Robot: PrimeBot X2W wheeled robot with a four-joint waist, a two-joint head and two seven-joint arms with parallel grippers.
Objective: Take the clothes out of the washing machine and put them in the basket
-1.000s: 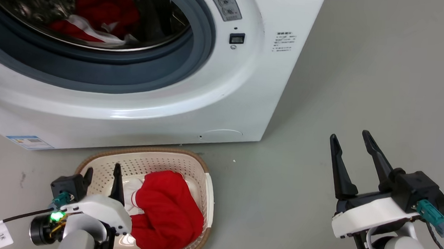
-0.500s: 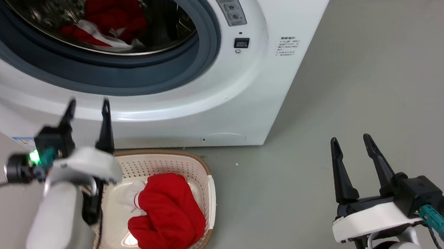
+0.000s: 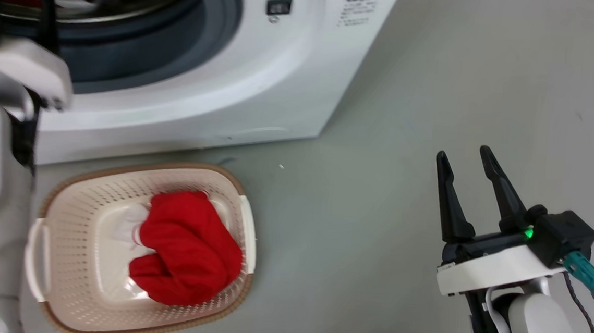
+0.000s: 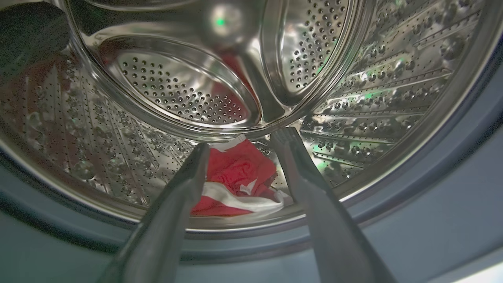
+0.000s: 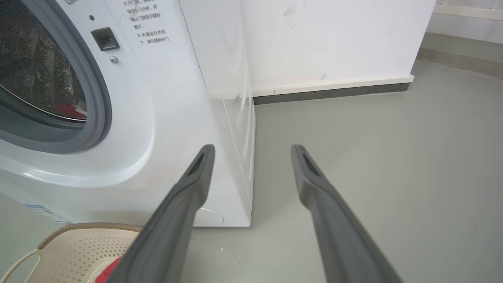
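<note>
Washing machine [image 3: 186,101]: glossy white casing, matt grey rubber ring [image 3: 218,15], polished perforated steel drum [image 4: 177,90]. The basket [image 3: 85,199] is matt cream plastic; the clothes [image 3: 186,253] are soft cloth.

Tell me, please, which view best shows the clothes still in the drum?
The left wrist view: the clothes lie on the drum floor, red with a white band, framed by the open left gripper. The head view catches blurred red at its top edge; the right wrist view, a red sliver through the opening.
</note>
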